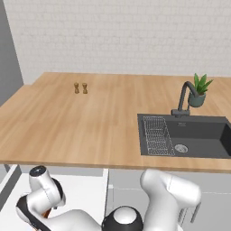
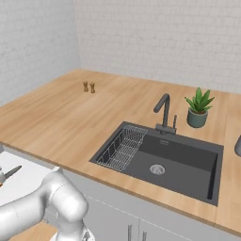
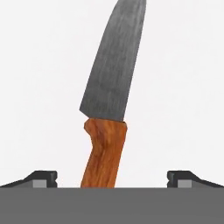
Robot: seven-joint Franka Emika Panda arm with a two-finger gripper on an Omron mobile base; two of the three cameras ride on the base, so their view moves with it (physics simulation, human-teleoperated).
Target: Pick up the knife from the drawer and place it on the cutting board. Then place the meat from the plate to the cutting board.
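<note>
From the left base view the arm is folded down low into the open drawer (image 1: pixel 85 191) under the wooden counter (image 1: pixel 67 126), with the sink (image 1: pixel 189 135) off to the right; a sliver of orange by the wrist could be the knife handle, but that's too small to be sure. The right base view shows the knife (image 2: pixel 10 172) tip poking out on the white drawer floor at the far left edge. In the hand view the knife (image 3: pixel 109 100) lies flat on the drawer floor, handle toward the gripper (image 3: pixel 112 177) and blade pointing away; fingers spread wide either side of the handle, not touching it. Risk as I see it — the handle sits a bit off-centre, so closing could nudge or twist the knife instead of clamping it, or catch only the handle's end and let it tip out on the lift.
</note>
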